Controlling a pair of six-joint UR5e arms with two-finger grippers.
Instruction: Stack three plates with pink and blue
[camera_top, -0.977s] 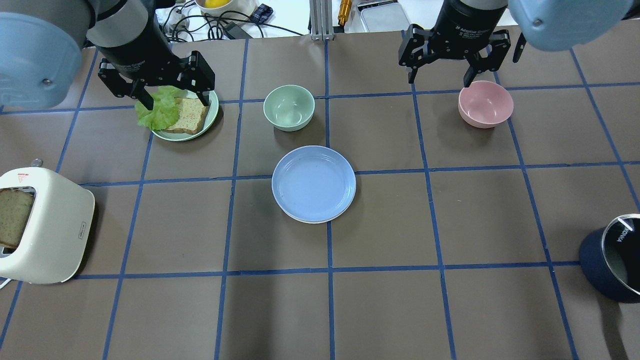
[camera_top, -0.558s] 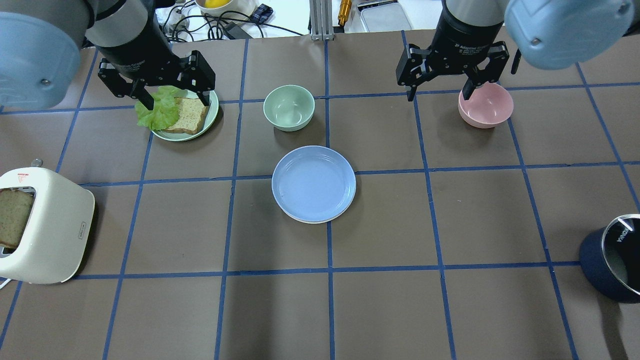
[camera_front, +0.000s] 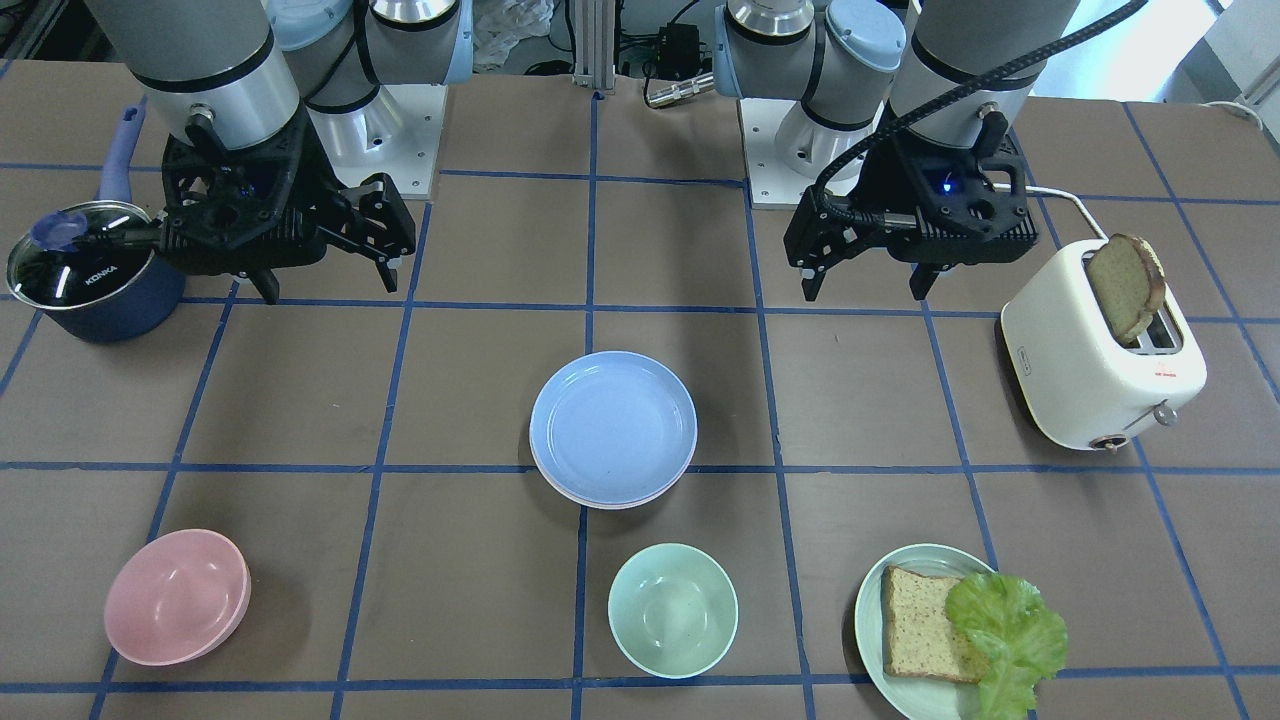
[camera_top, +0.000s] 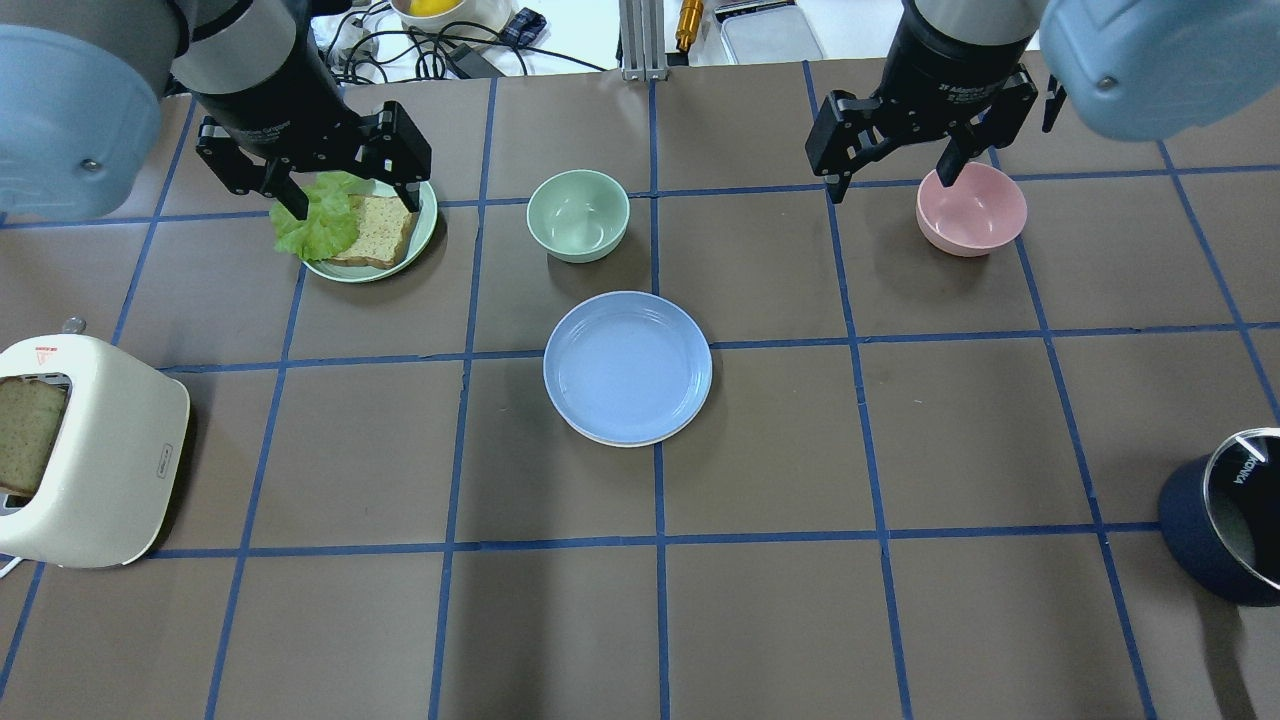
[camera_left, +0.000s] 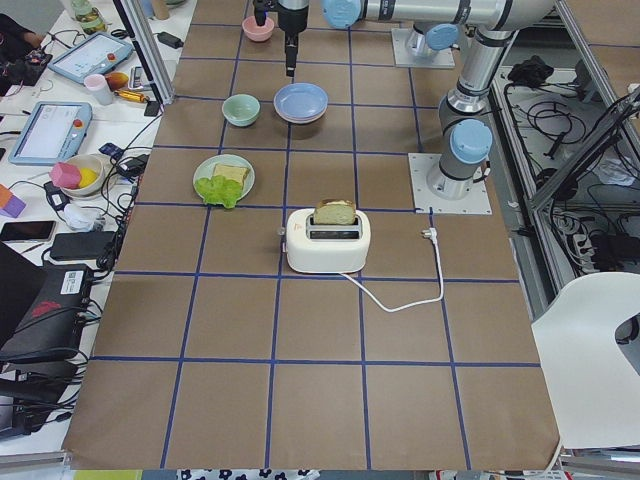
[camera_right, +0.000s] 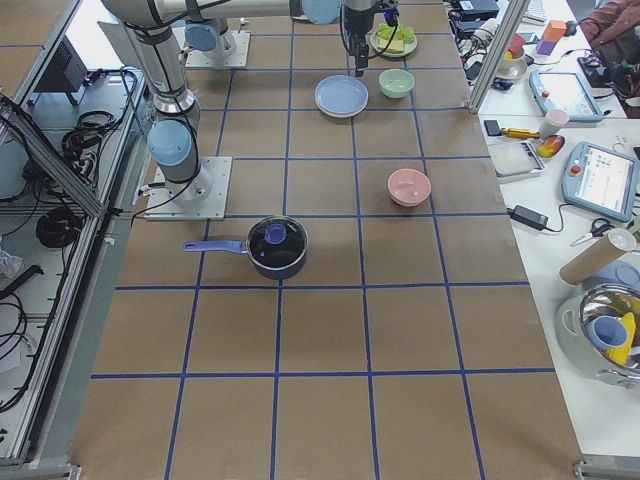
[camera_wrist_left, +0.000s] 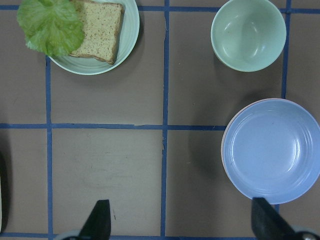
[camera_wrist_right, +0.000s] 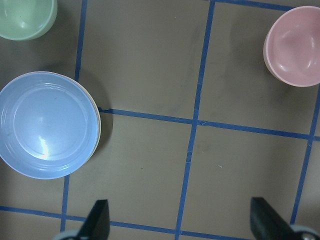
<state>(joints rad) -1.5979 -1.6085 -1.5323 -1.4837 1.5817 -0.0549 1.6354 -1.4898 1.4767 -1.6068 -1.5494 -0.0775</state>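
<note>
The stack looked finished: the blue plate (camera_front: 612, 425) lay on top at the middle of the table (camera_front: 900, 420), with a sliver of the pink plate (camera_wrist_left: 223, 155) and the cream plate (camera_top: 622, 443) showing under its rim, so all three seemed to sit in one pile. The left gripper (camera_front: 864, 292) and the right gripper (camera_front: 328, 290) hung well apart from it, both spread wide and empty. By my reading nothing was left to place.
</note>
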